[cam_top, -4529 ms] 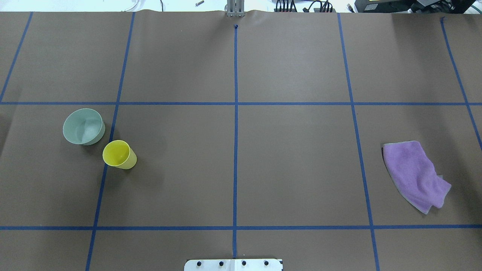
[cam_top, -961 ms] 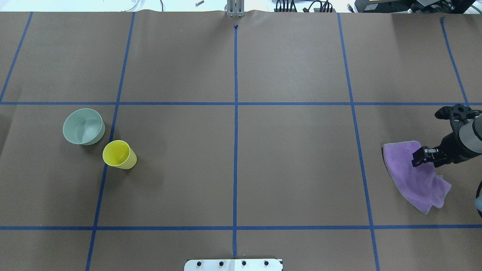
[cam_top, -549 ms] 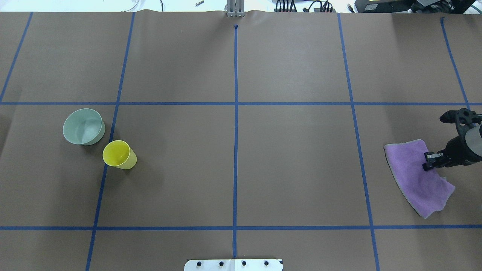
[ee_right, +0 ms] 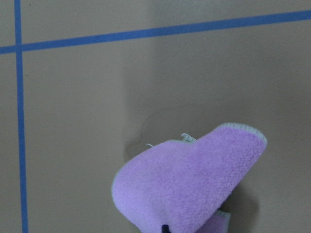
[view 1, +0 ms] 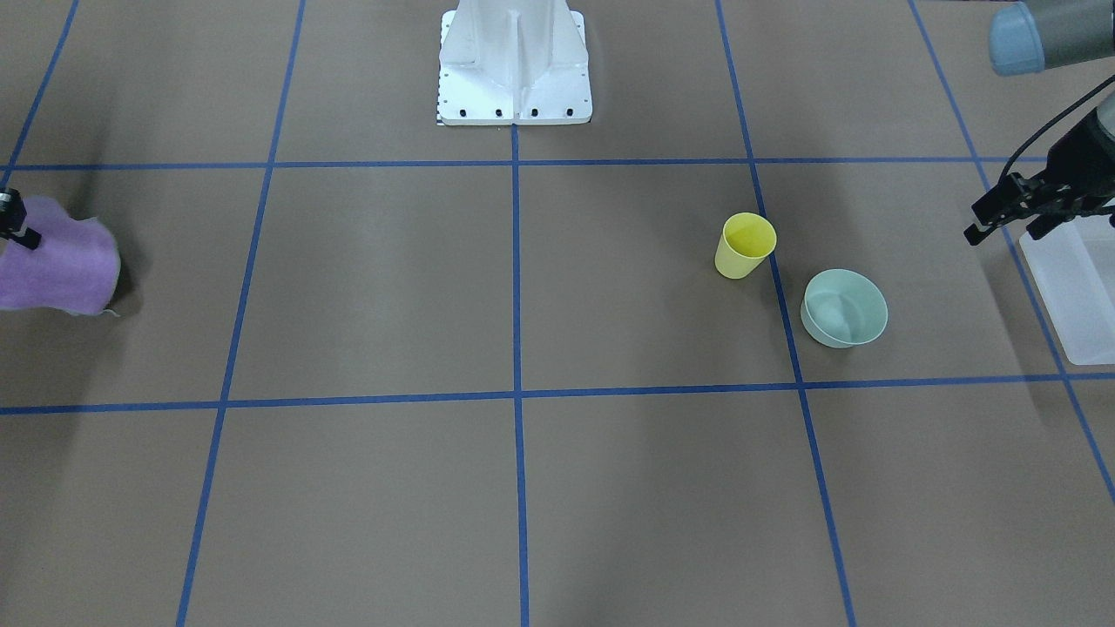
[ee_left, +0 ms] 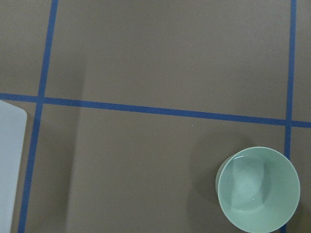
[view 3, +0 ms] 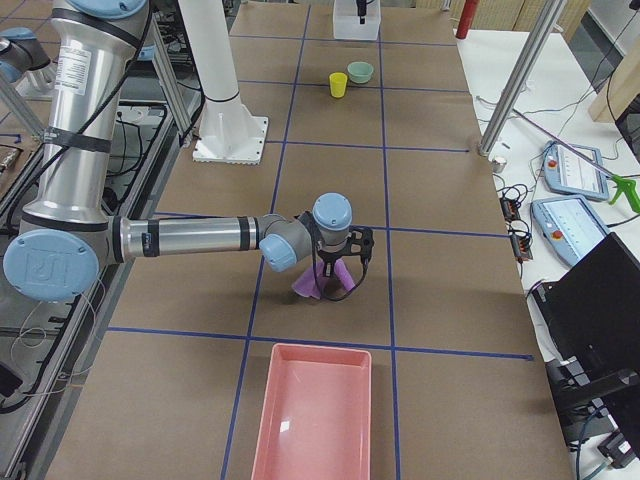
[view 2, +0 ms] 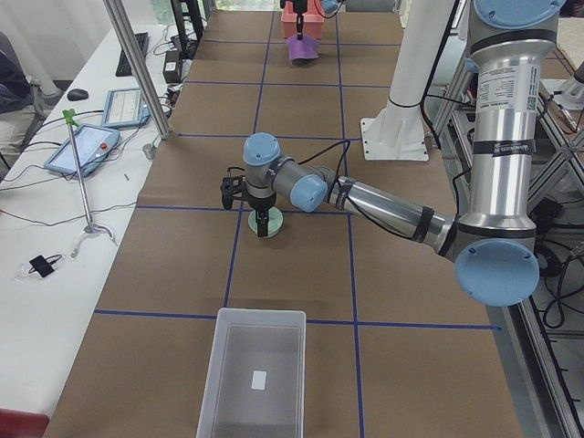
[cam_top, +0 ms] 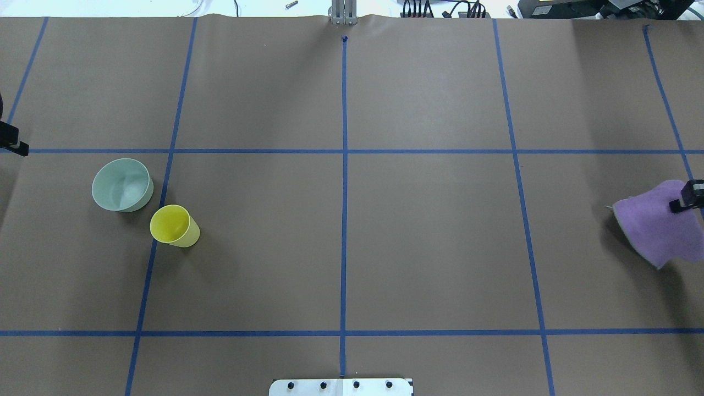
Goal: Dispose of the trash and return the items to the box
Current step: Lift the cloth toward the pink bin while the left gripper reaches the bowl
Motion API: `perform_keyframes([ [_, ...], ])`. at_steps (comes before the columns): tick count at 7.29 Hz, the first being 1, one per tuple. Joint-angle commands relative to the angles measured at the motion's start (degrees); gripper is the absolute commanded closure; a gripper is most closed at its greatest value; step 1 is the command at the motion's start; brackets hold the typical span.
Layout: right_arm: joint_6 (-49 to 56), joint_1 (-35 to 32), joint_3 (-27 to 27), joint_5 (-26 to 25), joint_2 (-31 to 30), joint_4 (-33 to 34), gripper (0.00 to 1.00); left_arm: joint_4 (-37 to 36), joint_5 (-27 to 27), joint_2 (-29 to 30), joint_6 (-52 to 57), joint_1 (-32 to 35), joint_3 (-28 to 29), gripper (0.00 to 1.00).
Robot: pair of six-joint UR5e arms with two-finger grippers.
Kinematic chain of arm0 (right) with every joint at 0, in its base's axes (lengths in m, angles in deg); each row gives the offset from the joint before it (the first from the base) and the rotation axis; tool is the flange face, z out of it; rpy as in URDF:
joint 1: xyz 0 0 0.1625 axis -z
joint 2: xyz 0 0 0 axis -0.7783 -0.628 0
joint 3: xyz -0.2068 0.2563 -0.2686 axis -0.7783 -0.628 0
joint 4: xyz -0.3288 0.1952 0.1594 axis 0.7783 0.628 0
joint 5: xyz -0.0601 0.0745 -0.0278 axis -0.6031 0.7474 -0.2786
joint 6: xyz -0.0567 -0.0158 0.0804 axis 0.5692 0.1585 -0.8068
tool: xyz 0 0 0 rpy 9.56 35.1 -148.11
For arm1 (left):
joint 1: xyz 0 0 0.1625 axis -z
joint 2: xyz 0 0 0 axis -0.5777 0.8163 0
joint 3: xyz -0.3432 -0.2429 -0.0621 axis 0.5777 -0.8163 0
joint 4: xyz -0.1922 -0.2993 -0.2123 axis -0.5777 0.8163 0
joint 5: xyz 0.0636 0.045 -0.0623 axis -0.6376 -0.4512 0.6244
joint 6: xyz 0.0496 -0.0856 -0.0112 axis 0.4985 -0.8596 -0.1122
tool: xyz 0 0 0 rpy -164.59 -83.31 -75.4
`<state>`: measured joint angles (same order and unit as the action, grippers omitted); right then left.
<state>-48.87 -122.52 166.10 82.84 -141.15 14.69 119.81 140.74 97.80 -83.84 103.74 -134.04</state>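
Observation:
The yellow cup (cam_top: 175, 225) stands upright on the table, with the mint-green bowl (cam_top: 122, 185) just beyond it on the left. Both also show in the front view, cup (view 1: 745, 246) and bowl (view 1: 844, 307). The frosted box (view 1: 1067, 287) sits at the table's left end. My left gripper (view 1: 1002, 233) hovers open and empty between box and bowl; the bowl (ee_left: 257, 189) is at the lower right of its wrist view. My right gripper (cam_top: 687, 201) is shut on the purple cloth (cam_top: 657, 228) and holds it lifted, the cloth hanging down (ee_right: 189, 184).
A pink tray (view 3: 310, 415) lies at the table's right end, close to the held cloth. The white robot base (view 1: 514, 70) stands at the middle of the near edge. Blue tape lines grid the brown table cover.
My right gripper came in over the cloth, shut on it, lifted it and carried it right. My left gripper has entered at the left edge. Cup and bowl have not moved.

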Motion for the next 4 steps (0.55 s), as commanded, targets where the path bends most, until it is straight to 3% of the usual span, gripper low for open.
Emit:
perform_keyframes([
  [1, 22.66, -13.07, 0.07, 0.64, 0.61, 14.31, 1.0, 0.12, -1.77, 2.61, -7.02, -4.27, -0.54, 0.01],
  [2, 34.27, -18.96, 0.94, -0.58, 2.27, 24.31, 1.0, 0.03, -3.7, 2.72, -9.15, -6.81, -1.58, 0.01],
  [4, 55.45, -29.43, 2.19, -10.9, 10.32, 46.37, 1.0, 0.03, -5.29, 5.07, -14.4, -11.29, -2.21, 0.01],
])
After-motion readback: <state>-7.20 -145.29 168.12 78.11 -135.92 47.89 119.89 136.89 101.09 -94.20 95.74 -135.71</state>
